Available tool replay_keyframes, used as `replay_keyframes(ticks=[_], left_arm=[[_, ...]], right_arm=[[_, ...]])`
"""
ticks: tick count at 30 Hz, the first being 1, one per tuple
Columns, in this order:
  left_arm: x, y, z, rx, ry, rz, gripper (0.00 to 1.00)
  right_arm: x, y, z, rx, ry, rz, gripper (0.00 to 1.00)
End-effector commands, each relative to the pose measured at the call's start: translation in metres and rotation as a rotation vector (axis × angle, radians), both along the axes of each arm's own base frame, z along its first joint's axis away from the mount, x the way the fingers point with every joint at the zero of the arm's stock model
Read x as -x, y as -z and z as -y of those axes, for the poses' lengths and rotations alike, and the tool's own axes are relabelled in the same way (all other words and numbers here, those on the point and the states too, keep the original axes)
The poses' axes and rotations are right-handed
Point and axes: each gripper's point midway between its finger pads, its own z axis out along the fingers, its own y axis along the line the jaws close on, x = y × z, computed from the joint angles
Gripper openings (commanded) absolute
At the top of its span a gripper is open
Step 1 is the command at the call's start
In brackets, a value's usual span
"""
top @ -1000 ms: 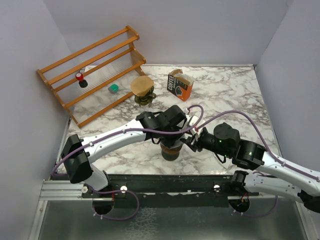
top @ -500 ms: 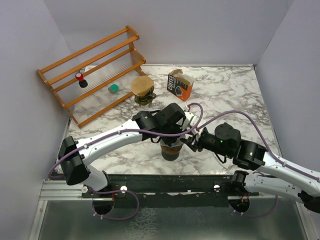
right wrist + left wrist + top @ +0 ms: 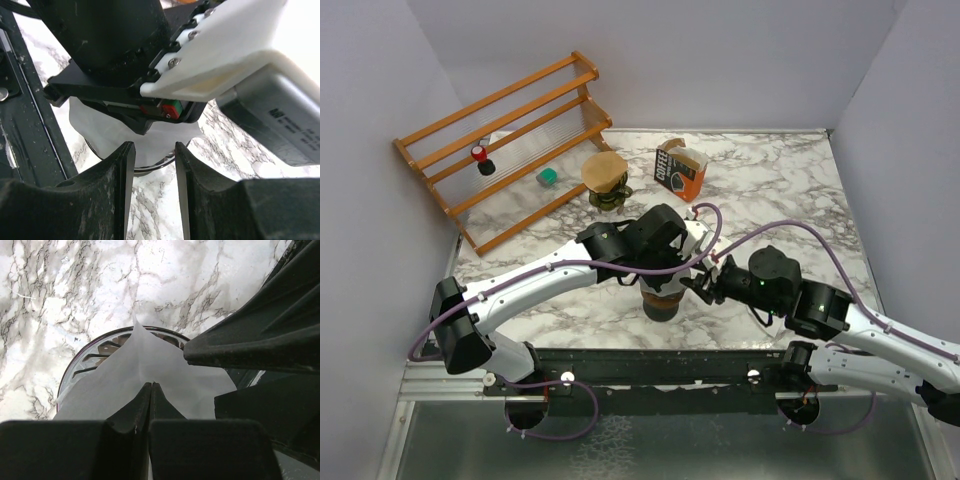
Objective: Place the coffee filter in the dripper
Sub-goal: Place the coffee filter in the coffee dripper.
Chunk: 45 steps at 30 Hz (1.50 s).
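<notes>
My left gripper [image 3: 150, 386] is shut and empty above a white paper coffee filter [image 3: 145, 370] that lies spread over the round dark dripper [image 3: 105, 349]. The dripper [image 3: 662, 300] stands on the marble table near the front edge, mostly hidden by my left wrist in the top view. My right gripper [image 3: 154, 150] is open, right beside the dripper, its fingertips close to the filter's edge [image 3: 172, 135]. The right gripper [image 3: 698, 283] sits just to the right of the dripper.
A second dripper with a brown filter [image 3: 606, 178] and an orange coffee box [image 3: 679, 170] stand farther back. A wooden rack [image 3: 505, 140] with small items is at the back left. The table's front metal rail [image 3: 650, 362] is close in front of the dripper.
My left arm's elbow and wrist have shifted slightly left and back over the dripper. The right arm has barely moved.
</notes>
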Motion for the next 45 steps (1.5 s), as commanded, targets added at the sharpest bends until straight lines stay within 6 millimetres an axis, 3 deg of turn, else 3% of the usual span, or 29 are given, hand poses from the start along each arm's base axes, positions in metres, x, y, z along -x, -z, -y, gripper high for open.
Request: replay_keyframes(ticks=[1, 4, 6, 10, 15, 20, 28, 45], left_arm=[[-0.002, -0.015, 0.003, 0.041, -0.001, 0.034, 0.00], [-0.006, -0.008, -0.002, 0.011, -0.024, 0.048, 0.01], [-0.008, -0.006, -0.004, 0.003, -0.036, 0.052, 0.08], [-0.009, -0.008, -0.002, 0.013, -0.039, 0.055, 0.20], [-0.009, -0.017, -0.002, 0.033, -0.038, 0.070, 0.27], [-0.009, -0.019, -0.003, 0.037, -0.038, 0.076, 0.30], [-0.008, 0.002, -0.004, -0.007, -0.037, 0.048, 0.34], [-0.009, 0.017, 0.002, -0.018, -0.036, 0.028, 0.38]], right_arm=[[0.001, -0.032, -0.005, -0.076, -0.012, 0.031, 0.42], [0.002, -0.039, -0.005, -0.092, -0.014, 0.039, 0.42], [0.002, -0.041, -0.005, -0.097, -0.015, 0.041, 0.43], [0.001, -0.039, -0.005, -0.091, -0.013, 0.040, 0.43], [0.001, -0.035, -0.005, -0.084, -0.012, 0.036, 0.43], [0.000, -0.032, -0.007, -0.079, -0.014, 0.034, 0.43], [0.000, -0.030, -0.009, -0.071, -0.017, 0.028, 0.43], [0.003, -0.033, -0.004, -0.078, -0.016, 0.025, 0.45]])
